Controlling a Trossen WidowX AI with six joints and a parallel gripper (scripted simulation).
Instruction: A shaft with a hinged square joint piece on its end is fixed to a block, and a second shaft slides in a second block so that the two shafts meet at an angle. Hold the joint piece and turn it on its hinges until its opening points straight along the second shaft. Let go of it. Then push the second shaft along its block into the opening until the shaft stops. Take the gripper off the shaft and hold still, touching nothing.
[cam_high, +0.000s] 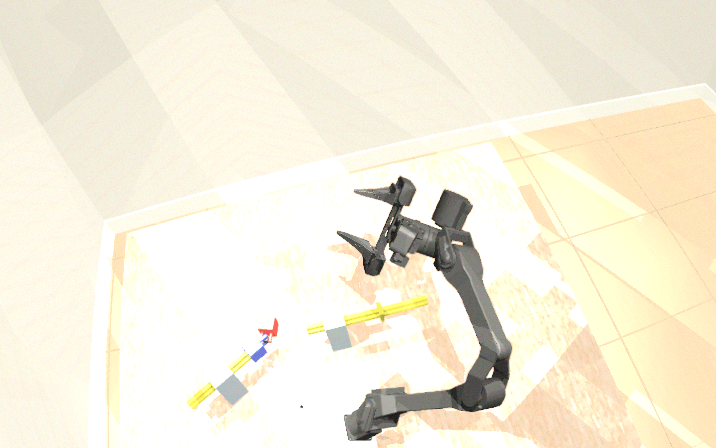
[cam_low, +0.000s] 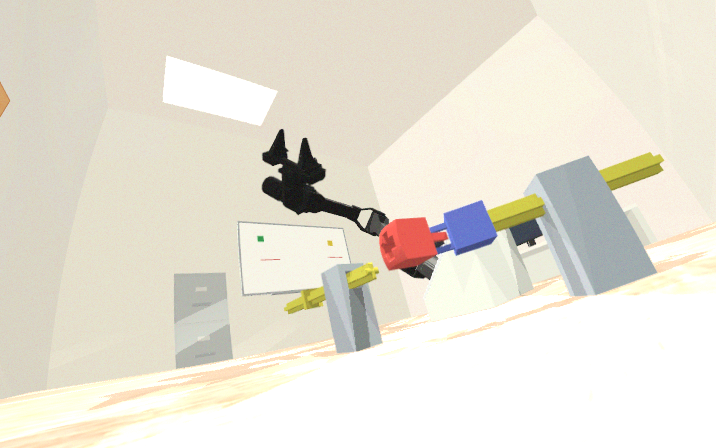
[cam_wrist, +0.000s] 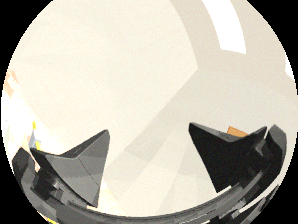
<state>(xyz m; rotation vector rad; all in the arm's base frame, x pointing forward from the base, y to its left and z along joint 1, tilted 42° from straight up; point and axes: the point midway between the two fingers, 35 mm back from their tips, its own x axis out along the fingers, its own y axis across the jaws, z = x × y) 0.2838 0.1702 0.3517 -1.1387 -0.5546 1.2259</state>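
The red joint piece (cam_high: 275, 328) (cam_low: 414, 243) hangs on hinges from a blue part (cam_high: 258, 353) (cam_low: 469, 228) on the end of the first yellow shaft (cam_high: 240, 361) (cam_low: 514, 212). That shaft passes through a grey block (cam_high: 232, 389) (cam_low: 580, 227). The red opening faces left in the exterior view. The second yellow shaft (cam_high: 364, 316) (cam_low: 361, 276), with a raised collar (cam_high: 380, 311) (cam_low: 312, 299), lies through the other grey block (cam_high: 338, 338) (cam_low: 337, 316). A gap separates its end from the red piece. My gripper (cam_high: 346, 211) (cam_low: 293, 134) (cam_wrist: 149, 127) is open and empty, away from both shafts.
The arm (cam_high: 477, 311) bends around the collar end of the second shaft, at the right of the top view. Low white wall edging (cam_high: 285, 176) runs behind the work area. A cabinet (cam_low: 202, 311) and a whiteboard (cam_low: 293, 264) stand in the background.
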